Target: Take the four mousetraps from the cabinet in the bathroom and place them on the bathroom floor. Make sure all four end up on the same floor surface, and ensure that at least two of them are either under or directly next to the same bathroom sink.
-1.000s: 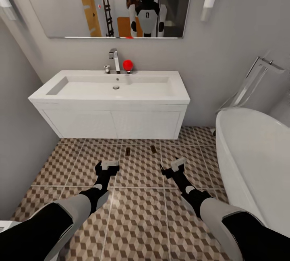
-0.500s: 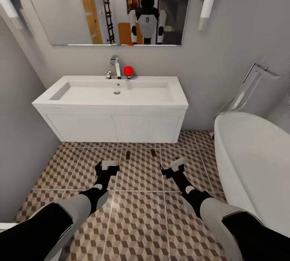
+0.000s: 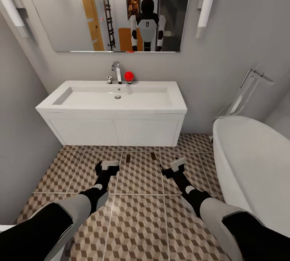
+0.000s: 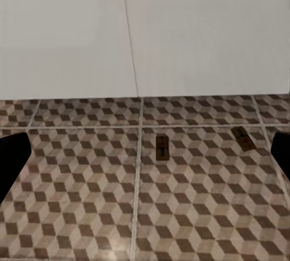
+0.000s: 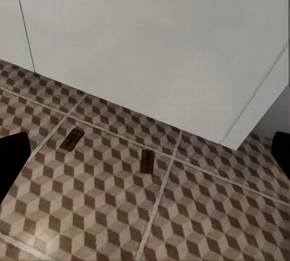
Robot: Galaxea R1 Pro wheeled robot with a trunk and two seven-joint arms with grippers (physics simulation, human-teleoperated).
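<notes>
Down on the patterned floor [image 3: 141,220], just in front of the white sink unit [image 3: 114,126], lie two mousetraps: one [image 3: 128,158] to the left, the other [image 3: 153,156] to its right, near each other but apart. Both look light, flat and stiff, thin boards hard to pinch from above; gripping across the long wooden edges, clear of the wire, seems safest. Left claw [image 3: 106,167] and right claw [image 3: 174,165] both hover released and empty.
</notes>
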